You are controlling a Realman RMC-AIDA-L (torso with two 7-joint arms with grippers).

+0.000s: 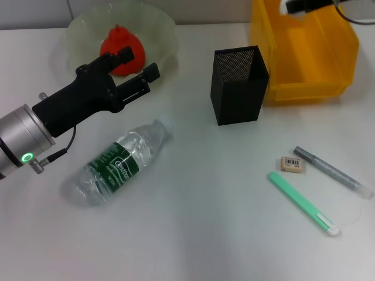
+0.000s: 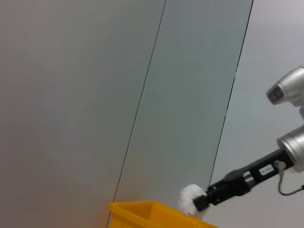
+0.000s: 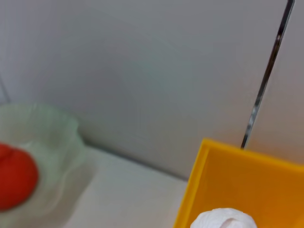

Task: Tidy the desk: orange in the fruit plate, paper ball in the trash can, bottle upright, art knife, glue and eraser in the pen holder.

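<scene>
1. My right pincer (image 2: pixel 202 202) is hanging over the trash can (image 1: pixel 310 58), opening to let go of the paper ball (image 2: pixel 190 198). From the left wrist view you can see the white wad being released right at the tip, just above the yellow rim, so it looks ready to drop in.

2. My left pincer (image 1: pixel 139 64) sits just in front of the fruit plate (image 1: pixel 158 23), prongs spread apart and gripping nothing. The orange (image 1: pixel 120 48) is already resting in the plate, right behind the prongs, so I'd say that job is done.

3. The bottle (image 1: pixel 120 164) is lying on its side on the surface, near my left arm, cap pointing toward the pen holder (image 1: pixel 237 85). Probably my left side's next job, since it's the closer one.

4. The eraser (image 1: pixel 292 164) lies on the surface on my right side, between a green knife-looking stick (image 1: pixel 303 203) and a grey pen-shaped thing (image 1: pixel 333 171). All three are well clear of the pen holder, which stands upright just beside the trash can.
</scene>
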